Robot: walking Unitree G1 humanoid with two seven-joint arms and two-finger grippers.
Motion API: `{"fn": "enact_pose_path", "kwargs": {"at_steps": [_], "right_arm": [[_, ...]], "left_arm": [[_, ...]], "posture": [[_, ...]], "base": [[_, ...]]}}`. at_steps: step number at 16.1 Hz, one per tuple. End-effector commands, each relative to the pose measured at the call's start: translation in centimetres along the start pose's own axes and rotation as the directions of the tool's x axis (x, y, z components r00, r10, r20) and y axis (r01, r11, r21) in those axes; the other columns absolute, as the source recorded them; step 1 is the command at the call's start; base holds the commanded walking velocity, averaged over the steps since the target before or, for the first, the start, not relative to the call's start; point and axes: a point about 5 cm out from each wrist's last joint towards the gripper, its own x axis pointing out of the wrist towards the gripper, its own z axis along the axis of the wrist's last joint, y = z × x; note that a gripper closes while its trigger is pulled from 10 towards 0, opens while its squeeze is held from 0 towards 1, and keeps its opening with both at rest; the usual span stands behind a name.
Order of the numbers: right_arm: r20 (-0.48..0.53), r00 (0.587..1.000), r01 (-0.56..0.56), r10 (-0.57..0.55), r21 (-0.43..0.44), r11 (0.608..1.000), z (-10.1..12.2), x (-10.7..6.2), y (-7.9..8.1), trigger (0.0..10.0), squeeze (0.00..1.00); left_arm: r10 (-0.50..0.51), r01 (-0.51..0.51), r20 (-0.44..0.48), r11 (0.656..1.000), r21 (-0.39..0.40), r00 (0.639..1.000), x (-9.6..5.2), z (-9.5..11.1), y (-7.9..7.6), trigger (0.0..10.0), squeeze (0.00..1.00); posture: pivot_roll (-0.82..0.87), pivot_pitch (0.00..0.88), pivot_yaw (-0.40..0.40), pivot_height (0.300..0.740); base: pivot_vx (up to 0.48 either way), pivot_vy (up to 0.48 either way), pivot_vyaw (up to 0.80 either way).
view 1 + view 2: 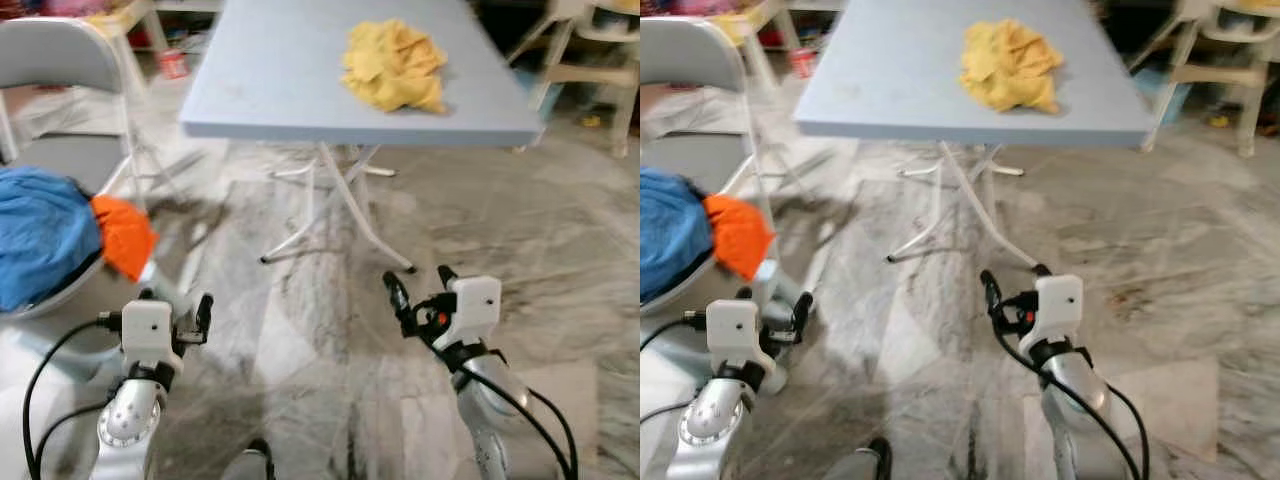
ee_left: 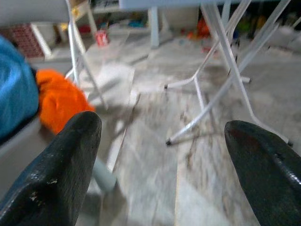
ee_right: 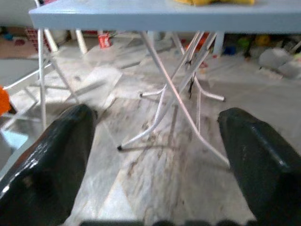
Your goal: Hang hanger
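Blue table (image 1: 280, 80) w/ yellow cloth (image 1: 393, 66); marble floor (image 1: 330, 340).

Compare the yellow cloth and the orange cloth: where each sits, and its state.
The yellow cloth lies crumpled alone on the blue-grey table; the orange cloth hangs off the grey basket edge, against a blue garment. Yellow lies ahead, orange on the robot's left. Both are bunched, unhung.

The two head eyes looked forward and down from above both arms, sharing the counter (image 1: 300, 90), its white folding legs (image 1: 340, 210) and the marble floor (image 1: 330, 370). Each wrist camera sat well above the floor, facing along its pincer's black fingers (image 2: 61, 174) toward those same legs, the counter's edge (image 3: 164, 19) at the top of the view.
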Motion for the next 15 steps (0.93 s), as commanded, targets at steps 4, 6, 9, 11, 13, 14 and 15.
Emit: {"fn": "enact_pose_path", "kwargs": {"at_steps": [4,6,9,11,13,14,15], "right_arm": [[-0.023,0.999,0.044,-0.044,0.023,0.999,-0.46,-0.24,-0.66,10.0,0.0],[-0.023,0.999,0.046,-0.046,0.026,0.999,-0.46,-0.24,-0.57,10.0,0.0],[-0.021,0.998,0.056,-0.055,0.03,0.998,-0.45,-0.16,-0.69,10.0,0.0],[-0.02,0.998,0.059,-0.058,0.031,0.998,-0.42,-0.13,-0.63,10.0,0.0],[-0.016,0.998,0.061,-0.061,0.034,0.998,-0.34,0.02,-0.55,10.0,0.0],[-0.015,0.998,0.061,-0.06,0.035,0.998,-0.32,0.06,-0.5,10.0,0.0],[-0.012,0.998,0.06,-0.059,0.036,0.998,-0.3,0.05,-0.45,10.0,0.0]], "left_arm": [[-0.013,0.013,-0.024,1.0,0.008,1.0,0.31,0.38,-0.63,10.0,0.0],[-0.013,0.013,-0.029,1.0,0.009,1.0,0.35,0.45,-0.6,10.0,0.0],[-0.019,0.019,-0.033,1.0,0.017,0.999,0.51,0.5,-0.68,10.0,0.0],[-0.017,0.017,-0.038,1.0,0.019,0.999,0.56,0.52,-0.56,10.0,0.0],[-0.016,0.017,-0.042,1.0,0.022,0.999,0.58,0.49,-0.46,10.0,0.0],[-0.016,0.017,-0.044,1.0,0.023,0.999,0.58,0.45,-0.42,10.0,0.0],[-0.014,0.016,-0.046,1.0,0.025,0.999,0.56,0.38,-0.35,10.0,0.0]], "posture": [[0.02,0.165,-0.056,0.74],[0.01,0.164,-0.052,0.74],[0.02,0.166,-0.048,0.74],[0.02,0.166,-0.045,0.74],[0.02,0.169,-0.043,0.74],[0.02,0.169,-0.042,0.74],[0.02,0.17,-0.041,0.74]], "base": [[0.0,0.266,0.0],[0.0,0.444,0.0],[0.0,0.475,0.0],[0.0,0.474,0.0],[0.0,0.476,0.0],[0.0,0.476,0.0],[0.0,0.476,0.0]]}}
